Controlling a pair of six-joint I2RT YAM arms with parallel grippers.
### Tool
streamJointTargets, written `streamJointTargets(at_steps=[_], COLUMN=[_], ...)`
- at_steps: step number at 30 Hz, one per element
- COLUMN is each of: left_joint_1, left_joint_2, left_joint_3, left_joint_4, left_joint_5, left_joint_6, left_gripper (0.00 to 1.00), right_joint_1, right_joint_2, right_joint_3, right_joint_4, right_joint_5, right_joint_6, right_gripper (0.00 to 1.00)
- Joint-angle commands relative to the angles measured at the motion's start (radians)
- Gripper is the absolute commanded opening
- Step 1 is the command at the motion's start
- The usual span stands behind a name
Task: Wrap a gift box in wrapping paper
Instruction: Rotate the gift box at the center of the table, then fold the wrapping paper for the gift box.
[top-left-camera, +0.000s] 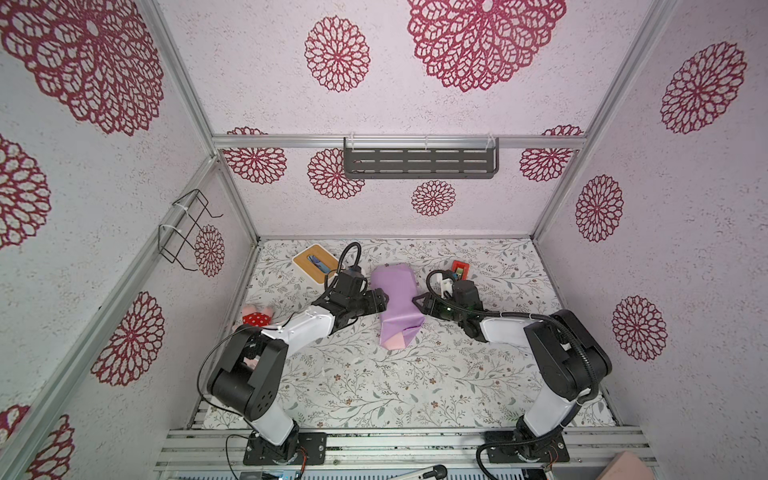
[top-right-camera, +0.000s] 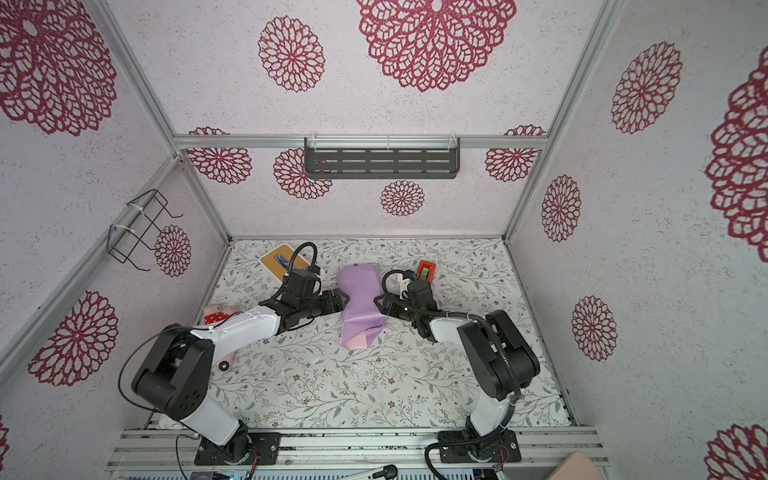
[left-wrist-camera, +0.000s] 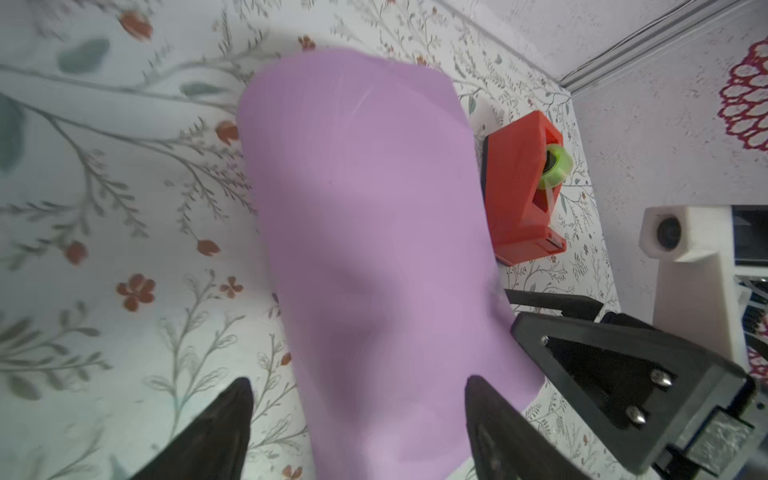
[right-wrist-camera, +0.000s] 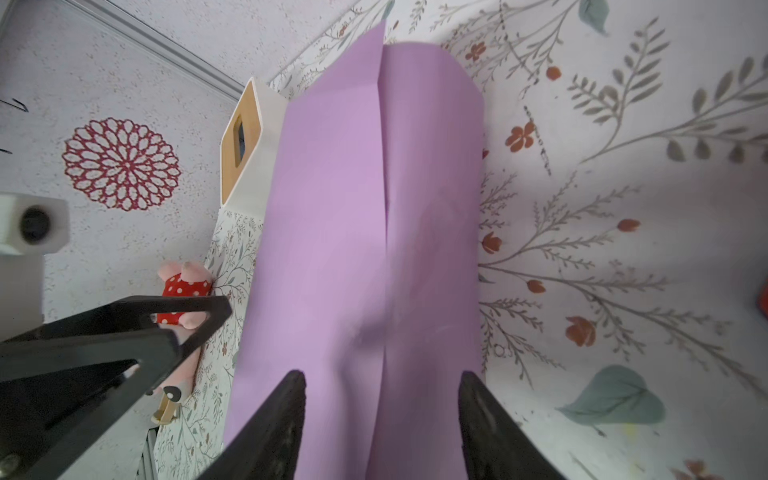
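Left pincer (top-left-camera: 385, 300) and right pincer (top-left-camera: 419, 304) flank the wrapping paper (top-left-camera: 397, 309), tape dispenser (top-left-camera: 460, 268) behind

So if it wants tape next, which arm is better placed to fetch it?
Right, probably: the red tape holder sits just beyond the right arm, on its side of the wrapping paper. The left arm would have to reach across it.

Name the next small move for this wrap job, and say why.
Probably send the right gripper to the tape dispenser for a strip. The wrapping paper is folded over, lilac side out. I see no tape on its overlapping seam. Both that gripper and the left gripper stand open beside the paper, holding nothing, so the fold may spring apart.
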Motion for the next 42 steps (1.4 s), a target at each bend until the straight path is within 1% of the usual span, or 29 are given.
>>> streamJointTargets(at_steps=[1, 4, 8, 13, 14, 16, 17, 20, 21, 23, 24, 25, 26, 28, 30, 32, 35, 37, 40, 42], left_joint_1=[-0.006, -0.011, -0.034, -0.067, -0.071, -0.07, -0.065, -0.043, -0.038, -0.031, -0.028, -0.023, -0.012, -0.004, -0.007, -0.018, -0.034, -0.052, -0.079, -0.088], left_joint_2=[0.048, 0.077, 0.097, 0.11, 0.106, 0.089, 0.071, 0.005, -0.022, -0.073, -0.099, -0.134, -0.162, -0.209, -0.23, -0.243, -0.241, -0.225, -0.191, -0.168], left_joint_3=[0.046, 0.057, 0.072, 0.073, 0.072, 0.061, 0.053, 0.023, 0.012, -0.01, -0.032, -0.065, -0.104, -0.175, -0.21, -0.256, -0.311, -0.315, -0.32, -0.318], left_joint_4=[0.043, 0.068, 0.055, 0.06, 0.059, 0.054, 0.044, 0.007, -0.006, -0.057, -0.075, -0.094, -0.098, -0.098, -0.119, -0.093, -0.003, 0.017, 0.074, 0.086], left_joint_5=[0.102, 0.146, 0.174, 0.201, 0.197, 0.172, 0.141, 0.052, 0.025, -0.036, -0.062, -0.101, -0.118, -0.126, -0.101, -0.072, -0.022, -0.026, -0.016, -0.025], left_joint_6=[-0.062, -0.066, -0.049, -0.055, -0.057, -0.064, -0.059, -0.03, -0.016, 0.026, 0.044, 0.06, 0.074, 0.088, 0.096, 0.082, 0.055, 0.055, 0.047, 0.034], left_gripper=[0.78, 0.72, 0.65, 0.63, 0.64, 0.71, 0.75, 0.83, 0.85, 0.85, 0.84, 0.79, 0.72, 0.58, 0.47, 0.37, 0.29, 0.26, 0.22, 0.21], right_joint_1=[0.007, 0.023, 0.041, 0.059, 0.061, 0.057, 0.047, 0.026, 0.026, 0.028, 0.035, 0.05, 0.072, 0.12, 0.15, 0.166, 0.188, 0.19, 0.199, 0.21], right_joint_2=[-0.021, -0.041, -0.094, -0.203, -0.226, -0.273, -0.3, -0.389, -0.415, -0.449, -0.46, -0.467, -0.467, -0.444, -0.391, -0.322, -0.243, -0.213, -0.181, -0.179], right_joint_3=[0.0, -0.031, -0.094, -0.189, -0.207, -0.234, -0.233, -0.194, -0.178, -0.142, -0.125, -0.104, -0.074, -0.015, 0.042, 0.103, 0.171, 0.187, 0.189, 0.189], right_joint_4=[0.075, 0.09, 0.109, 0.097, 0.089, 0.038, -0.02, -0.236, -0.305, -0.398, -0.436, -0.471, -0.503, -0.539, -0.548, -0.559, -0.579, -0.579, -0.58, -0.592], right_joint_5=[-0.049, -0.051, -0.038, 0.006, 0.018, 0.06, 0.094, 0.237, 0.277, 0.316, 0.323, 0.335, 0.347, 0.348, 0.305, 0.258, 0.215, 0.184, 0.15, 0.145], right_joint_6=[0.035, 0.047, 0.074, 0.092, 0.092, 0.07, 0.037, -0.1, -0.146, -0.218, -0.258, -0.302, -0.342, -0.398, -0.429, -0.444, -0.473, -0.474, -0.474, -0.491], right_gripper=[0.61, 0.6, 0.58, 0.58, 0.58, 0.59, 0.6, 0.67, 0.68, 0.71, 0.72, 0.73, 0.72, 0.7, 0.67, 0.59, 0.5, 0.45, 0.41, 0.41])
